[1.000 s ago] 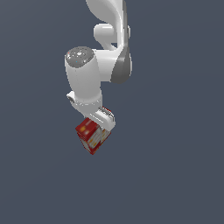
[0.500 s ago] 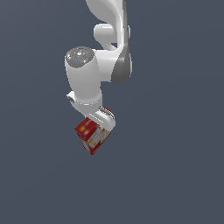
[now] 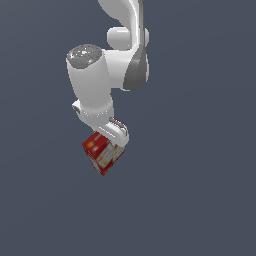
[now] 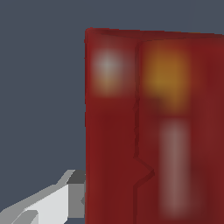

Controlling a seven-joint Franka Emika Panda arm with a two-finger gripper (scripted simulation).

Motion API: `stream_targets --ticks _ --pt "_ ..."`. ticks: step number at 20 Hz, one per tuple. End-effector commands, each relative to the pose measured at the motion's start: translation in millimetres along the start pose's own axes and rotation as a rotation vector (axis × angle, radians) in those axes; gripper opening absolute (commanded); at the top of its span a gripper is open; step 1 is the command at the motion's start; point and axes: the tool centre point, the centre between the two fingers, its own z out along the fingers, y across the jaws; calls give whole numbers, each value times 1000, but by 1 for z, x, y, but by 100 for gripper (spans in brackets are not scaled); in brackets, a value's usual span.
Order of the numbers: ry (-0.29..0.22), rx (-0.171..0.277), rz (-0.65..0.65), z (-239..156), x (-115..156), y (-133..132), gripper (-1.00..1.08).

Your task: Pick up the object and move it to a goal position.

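One small red rectangular cardboard box [image 3: 103, 152] with white and yellow-orange panels hangs tilted beneath the white end effector [image 3: 114, 141], pinched between its fingers [image 4: 52, 203], apparently lifted for carrying toward the goal.

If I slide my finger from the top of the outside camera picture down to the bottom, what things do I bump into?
Robot arm → gripper → red box → plain dark background below it.
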Motion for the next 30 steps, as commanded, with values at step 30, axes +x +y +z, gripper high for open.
stream_targets --ticks 30 --pt "3 1 1 -199 65 72 -100"
